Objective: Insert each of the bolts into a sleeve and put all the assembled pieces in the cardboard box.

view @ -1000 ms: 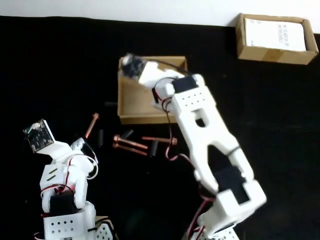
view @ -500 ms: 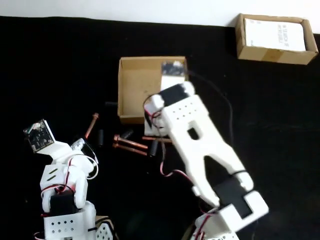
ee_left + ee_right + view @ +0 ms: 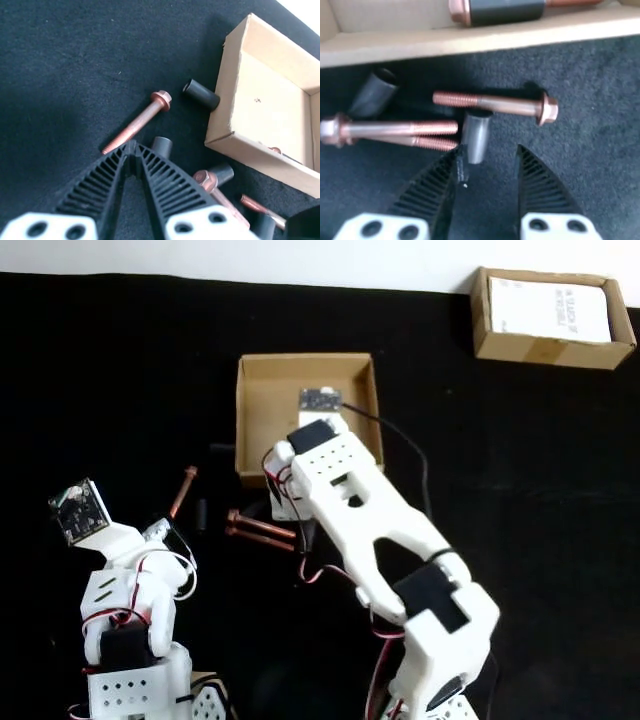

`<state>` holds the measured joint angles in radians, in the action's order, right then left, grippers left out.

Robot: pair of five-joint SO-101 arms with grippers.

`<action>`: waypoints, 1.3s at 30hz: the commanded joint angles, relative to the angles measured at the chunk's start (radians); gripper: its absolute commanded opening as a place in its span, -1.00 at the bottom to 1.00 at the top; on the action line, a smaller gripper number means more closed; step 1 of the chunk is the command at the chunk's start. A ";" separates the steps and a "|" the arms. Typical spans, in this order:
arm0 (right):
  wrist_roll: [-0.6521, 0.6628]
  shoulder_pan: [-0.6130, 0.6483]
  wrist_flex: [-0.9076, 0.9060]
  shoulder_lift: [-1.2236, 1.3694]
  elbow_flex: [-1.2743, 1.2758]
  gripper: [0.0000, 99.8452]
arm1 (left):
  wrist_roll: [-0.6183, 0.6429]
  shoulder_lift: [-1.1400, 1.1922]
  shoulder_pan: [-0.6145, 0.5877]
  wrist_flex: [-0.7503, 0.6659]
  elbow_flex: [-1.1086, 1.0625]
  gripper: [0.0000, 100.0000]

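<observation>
Right gripper hangs low over the black cloth, jaws spread a moderate way and holding nothing. From the high view I see the right arm stretched forward from its base at the near edge, its wrist crossing the near wall of the cardboard box.

Just ahead of the open jaws lies a grey sleeve, a short plain tube. Its near end is just beside one fingertip, and I cannot tell whether they touch. Beyond it lies a single bolt, copper-coloured, with a flanged hex head and a threaded far end, crosswise to the sleeve. Off to one side, two paired bolts lie side by side, touching along their length. A second sleeve sits tilted near the box wall. Inside the box, against that wall, lies an assembled piece, a bolt run through a dark sleeve.

Over on the other side, the left arm is folded up over its base. The left gripper points down at the cloth, its ribbed jaws closed tip to tip with nothing between them. Just past the tips lies a lone bolt, head toward the box, and a short sleeve sits close beside the jaws. Another black sleeve lies just outside the box wall.

At the far right of the table, well apart, a smaller carton holds white paper.
</observation>
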<state>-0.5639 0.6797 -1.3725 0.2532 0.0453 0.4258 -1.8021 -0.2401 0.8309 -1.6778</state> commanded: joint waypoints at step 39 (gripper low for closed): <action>-0.002 -0.093 -0.268 0.246 -0.575 -0.98 | 0.006 -0.012 -0.010 -0.003 -0.018 -0.98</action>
<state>-0.5639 0.6153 -1.5443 0.5125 -0.3383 0.4258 -1.8021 -0.2401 0.8309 -1.6778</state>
